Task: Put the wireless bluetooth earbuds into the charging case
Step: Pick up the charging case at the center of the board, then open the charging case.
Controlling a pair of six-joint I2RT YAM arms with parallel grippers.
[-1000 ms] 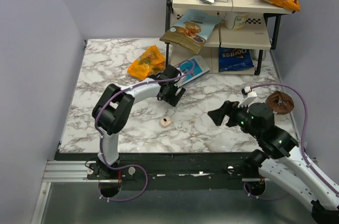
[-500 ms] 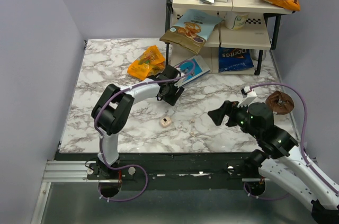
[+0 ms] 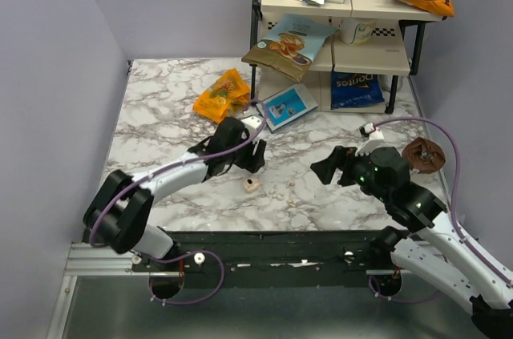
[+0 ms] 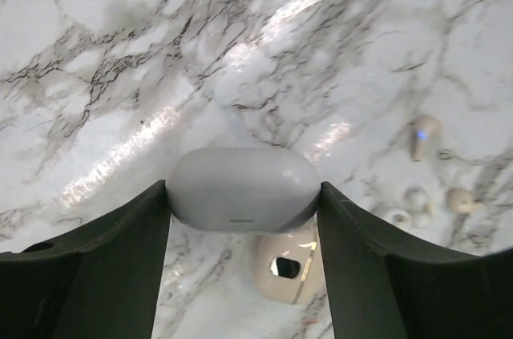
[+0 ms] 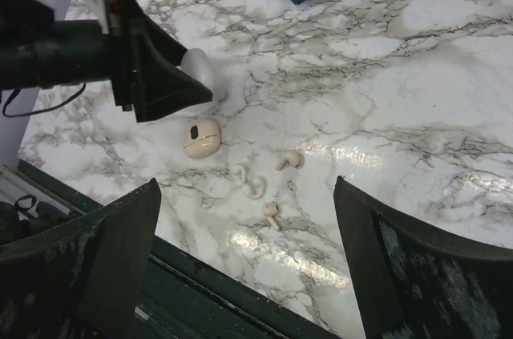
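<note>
The left gripper [image 4: 240, 219] is closed on a smooth, pale grey-white rounded pod [image 4: 242, 189], a matte plastic oval pinched between its two dark fingers and held above the tabletop [image 3: 160, 115]. In the right wrist view the same pod [image 5: 198, 66] shows just past the black fingertips of the left gripper [image 5: 200, 86].

The charging case [image 4: 288, 267] lies flat on the glossy grey-veined marble directly under the held pod, a cream-beige rounded oval with a small dark recess in its top; from above it [image 3: 251, 185] sits at about 6 o'clock of the left gripper [image 3: 250, 159], apart from it. Whether the pod is the case's lid cannot be told.

Small cream earbud pieces [image 5: 264, 187] lie scattered at 4 o'clock of the case [image 5: 201, 137], near one another but separate, with bare marble around them.

The right gripper [image 5: 248, 275] hangs with its fingers spread wide and nothing between them, at 3 o'clock of the case and well apart from it [image 3: 325, 171]. The tabletop's near edge runs just below the earbuds.
</note>
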